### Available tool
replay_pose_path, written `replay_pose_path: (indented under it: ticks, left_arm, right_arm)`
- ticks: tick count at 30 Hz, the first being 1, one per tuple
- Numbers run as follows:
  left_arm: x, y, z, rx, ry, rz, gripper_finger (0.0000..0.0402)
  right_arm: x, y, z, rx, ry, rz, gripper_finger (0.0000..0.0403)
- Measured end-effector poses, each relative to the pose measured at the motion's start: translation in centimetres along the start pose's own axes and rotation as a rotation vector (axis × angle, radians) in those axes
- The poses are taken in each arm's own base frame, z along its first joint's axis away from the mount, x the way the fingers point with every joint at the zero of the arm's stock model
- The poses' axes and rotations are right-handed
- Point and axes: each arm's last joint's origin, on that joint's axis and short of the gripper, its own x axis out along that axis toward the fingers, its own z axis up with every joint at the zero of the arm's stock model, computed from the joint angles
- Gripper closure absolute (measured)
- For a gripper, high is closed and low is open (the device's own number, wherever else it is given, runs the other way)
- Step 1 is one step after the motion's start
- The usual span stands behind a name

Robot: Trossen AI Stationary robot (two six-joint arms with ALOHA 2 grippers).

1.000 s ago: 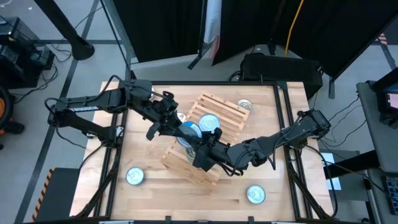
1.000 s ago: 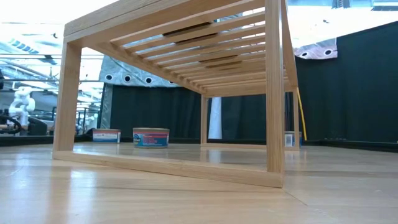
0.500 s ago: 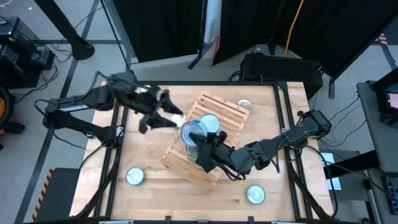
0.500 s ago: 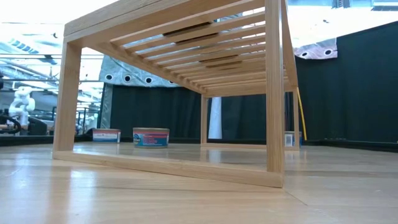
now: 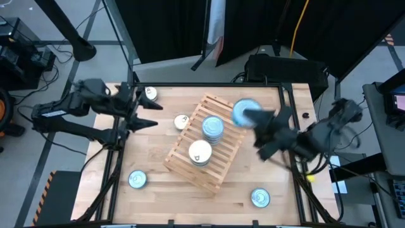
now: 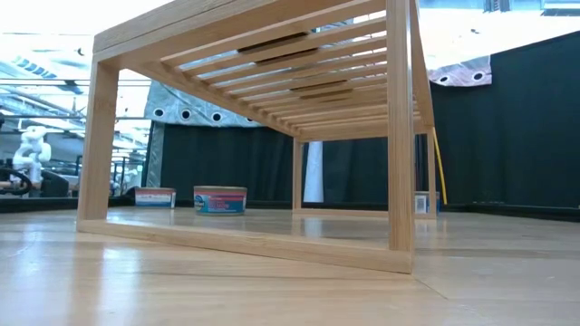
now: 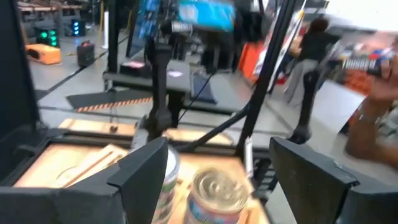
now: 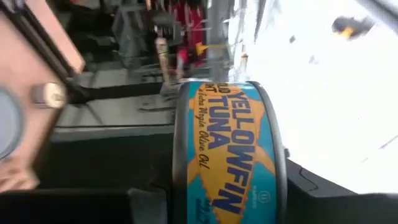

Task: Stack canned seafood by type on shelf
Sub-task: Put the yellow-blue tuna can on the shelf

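From above, the slatted shelf (image 5: 205, 143) lies angled mid-table, carrying a blue-topped stack (image 5: 212, 126) and a white-topped tin (image 5: 200, 152). The left gripper (image 5: 144, 114) hangs spread and empty at the table's left edge. The right gripper (image 5: 256, 118) clasps a blue tin (image 5: 245, 111) beside the shelf's far corner. The right wrist view shows that yellowfin tuna tin (image 8: 227, 149) clamped.

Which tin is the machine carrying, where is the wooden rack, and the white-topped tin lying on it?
Carried tin (image 8: 227, 146), right wrist view, its printed side.
Rack (image 5: 221, 106), high view, bare slats.
White-topped tin (image 5: 200, 152), high view, its top.
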Motion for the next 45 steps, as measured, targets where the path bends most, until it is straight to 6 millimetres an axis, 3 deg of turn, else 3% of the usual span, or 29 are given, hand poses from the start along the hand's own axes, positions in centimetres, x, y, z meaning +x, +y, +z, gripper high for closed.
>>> replay_pose_path:
  ticks: [7,12,18,25,33,45]
  left_arm:
    - [2.8,0.8,-5.1,0.018,0.098,0.116,0.0114]
    - [4.6,1.5,-8.1,0.012,0.074,0.117,0.0114]
    - [5.3,1.8,-9.6,-0.002,0.059,0.111,0.0114]
    - [5.4,1.2,-9.7,0.007,0.061,0.082,0.0114]
    - [5.4,1.0,-9.8,0.03,0.063,0.071,0.0114]
    - [5.4,1.0,-9.8,0.033,0.066,0.071,0.0114]
  right_arm:
    - [-0.8,0.5,-6.8,0.28,-0.039,0.255,0.0254]
    - [-0.2,2.0,-9.2,0.373,0.064,0.417,0.0261]
    - [1.7,4.9,-10.4,0.382,0.177,0.539,0.0262]
    - [3.9,9.7,-11.7,0.358,0.305,0.603,0.0262]
    - [6.1,14.8,-11.9,0.306,0.231,0.584,0.0262]
    - [7.6,18.0,-12.8,0.281,0.129,0.554,0.0258]
